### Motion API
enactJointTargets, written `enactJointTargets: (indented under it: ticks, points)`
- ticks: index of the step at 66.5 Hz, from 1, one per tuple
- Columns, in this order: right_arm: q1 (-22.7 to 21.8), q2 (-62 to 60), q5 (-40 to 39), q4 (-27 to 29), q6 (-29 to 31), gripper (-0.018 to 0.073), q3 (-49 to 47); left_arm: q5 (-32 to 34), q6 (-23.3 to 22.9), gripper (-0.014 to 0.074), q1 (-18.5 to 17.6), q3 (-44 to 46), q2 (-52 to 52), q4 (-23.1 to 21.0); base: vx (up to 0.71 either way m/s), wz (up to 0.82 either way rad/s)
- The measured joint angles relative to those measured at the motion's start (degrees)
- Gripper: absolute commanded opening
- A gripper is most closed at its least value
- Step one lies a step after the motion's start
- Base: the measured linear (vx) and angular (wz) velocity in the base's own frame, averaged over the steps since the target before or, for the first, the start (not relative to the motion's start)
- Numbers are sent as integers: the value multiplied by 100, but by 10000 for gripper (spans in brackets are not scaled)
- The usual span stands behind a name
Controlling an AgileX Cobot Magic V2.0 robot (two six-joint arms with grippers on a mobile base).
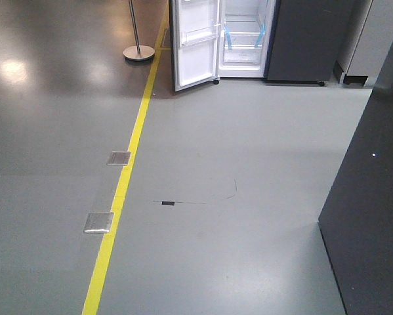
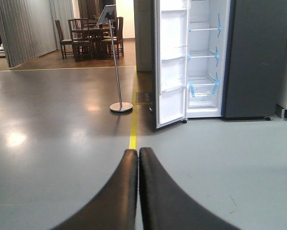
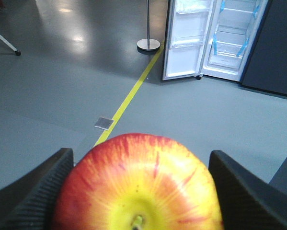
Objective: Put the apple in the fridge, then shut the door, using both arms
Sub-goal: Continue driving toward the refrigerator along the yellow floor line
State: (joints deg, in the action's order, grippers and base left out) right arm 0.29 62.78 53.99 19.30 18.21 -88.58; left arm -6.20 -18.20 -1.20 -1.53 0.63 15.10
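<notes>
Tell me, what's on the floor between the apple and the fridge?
Right wrist view: just grey floor, with a yellow line and a small metal plate, separates apple and fridge.

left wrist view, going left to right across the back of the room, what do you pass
grey partition → floor stand → door, swung open → fridge

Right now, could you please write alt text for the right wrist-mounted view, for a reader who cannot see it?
A round red apple with yellow streaks fills the foreground, held between the right gripper's black ribbed fingers. Beyond, across a grey floor with a yellow line, a dark-grey fridge stands with its white-lined door open.
</notes>
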Motion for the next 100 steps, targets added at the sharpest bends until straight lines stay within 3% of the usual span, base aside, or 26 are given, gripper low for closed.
enactJointTargets:
  ticks: [100]
  points:
    - [0,0,0,0,0,150,0,0,0,-8,0,0,0,0,10,0]
